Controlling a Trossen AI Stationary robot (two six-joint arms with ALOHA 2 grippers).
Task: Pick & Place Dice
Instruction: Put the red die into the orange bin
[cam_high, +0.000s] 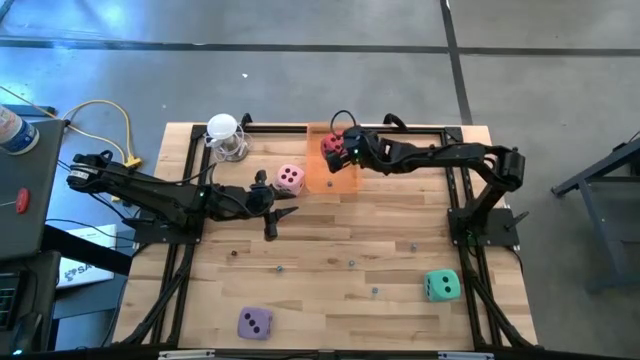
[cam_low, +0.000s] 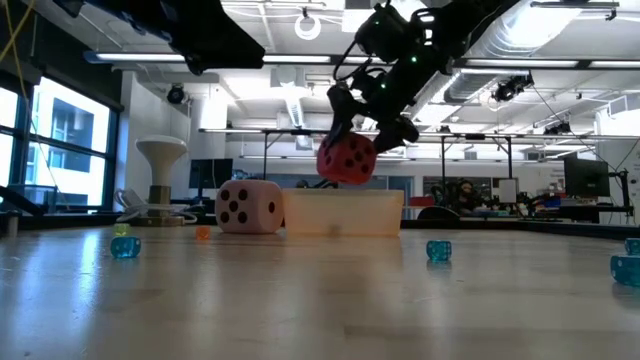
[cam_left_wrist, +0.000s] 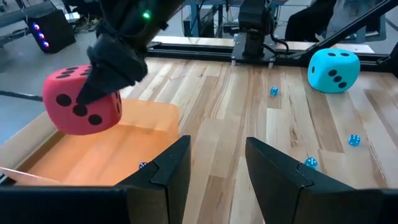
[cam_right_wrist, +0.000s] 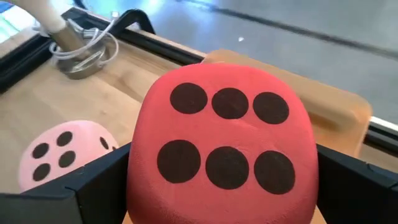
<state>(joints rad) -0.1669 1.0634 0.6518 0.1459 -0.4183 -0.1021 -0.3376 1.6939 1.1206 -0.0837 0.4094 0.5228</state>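
Low view shows the red die (cam_low: 346, 160) hanging above the tray (cam_low: 343, 213), clear of its rim. The risk, as I judge it, is a soft cube bouncing or catching the rim on release and tumbling out towards the pink die (cam_high: 290, 179), just beside the tray at nine o'clock; a drop from this height or off-centre would cause it. The right gripper (cam_high: 336, 146) stands with its jaws wide, clamped on the red die's two sides, over the tray's twelve o'clock end. The left gripper (cam_high: 279, 214), partly parted and holding nothing, waits at the pink die's seven o'clock.
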